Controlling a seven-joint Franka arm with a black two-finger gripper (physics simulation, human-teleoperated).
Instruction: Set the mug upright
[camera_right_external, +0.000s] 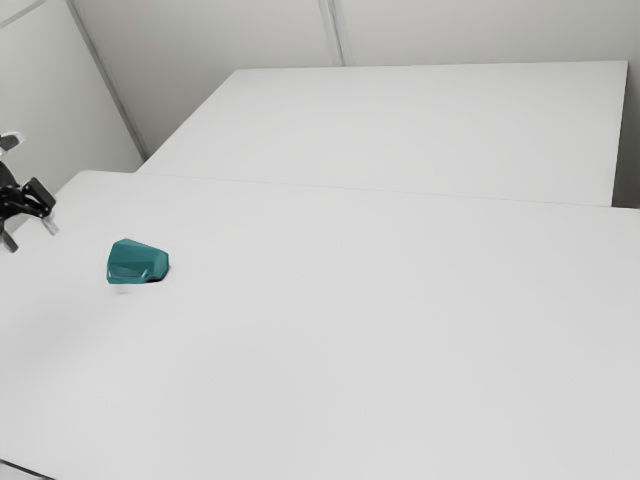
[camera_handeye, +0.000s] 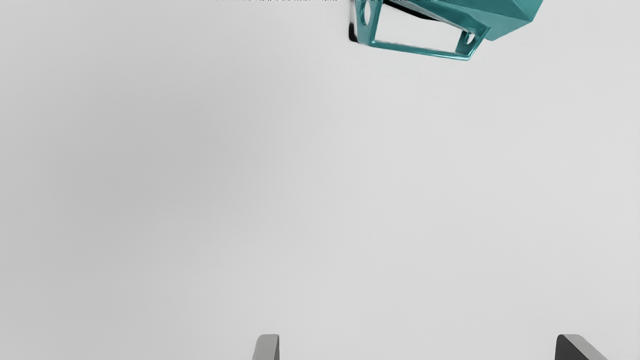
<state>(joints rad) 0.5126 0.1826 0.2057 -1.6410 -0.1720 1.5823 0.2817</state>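
At the exterior view's left, the black two-finger end effector (camera_right_external: 30, 234) hangs over the smooth white bench (camera_right_external: 350, 330), fingers spread wide, holding nothing. Farther right, apart from it, the faceted teal mug (camera_right_external: 136, 262) lies on its side on the bench (its angular handle (camera_handeye: 422, 52) shows in the wrist view).

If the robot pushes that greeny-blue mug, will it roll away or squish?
The mug probably won't squish: its crisp edges look stiff. Its flat sides and the handle sticking out would likely stop it rolling far. Its shiny surface might be a bit slippery.
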